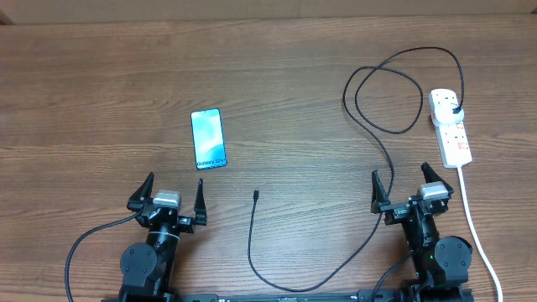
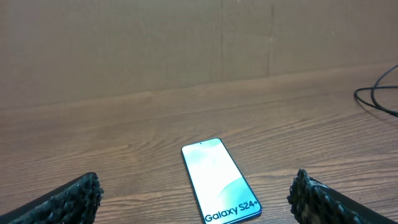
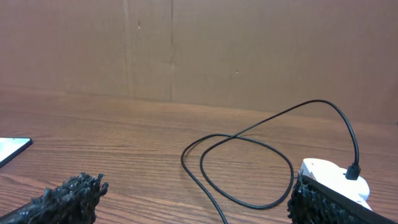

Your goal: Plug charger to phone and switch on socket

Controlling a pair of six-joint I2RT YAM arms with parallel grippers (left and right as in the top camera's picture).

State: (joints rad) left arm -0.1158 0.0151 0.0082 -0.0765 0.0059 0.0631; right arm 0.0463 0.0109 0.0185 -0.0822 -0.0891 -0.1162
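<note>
The phone (image 1: 209,139) lies flat on the wooden table, its light blue screen up; the left wrist view shows the phone (image 2: 219,180) with "Galaxy S24+" text just ahead of my fingers. My left gripper (image 1: 175,191) stands open a little nearer than it, holding nothing. The charger cable (image 1: 369,113) loops across the right side; its connector tip (image 1: 256,195) lies loose mid-table and its black plug (image 1: 456,110) sits in the white socket (image 1: 450,127). My right gripper (image 1: 411,183) is open and empty, just near of the socket (image 3: 333,180).
The socket's white cord (image 1: 477,231) runs down the right side past my right arm toward the front edge. The black cable (image 3: 236,168) curls in a loop ahead of the right gripper. A brown wall stands behind the table.
</note>
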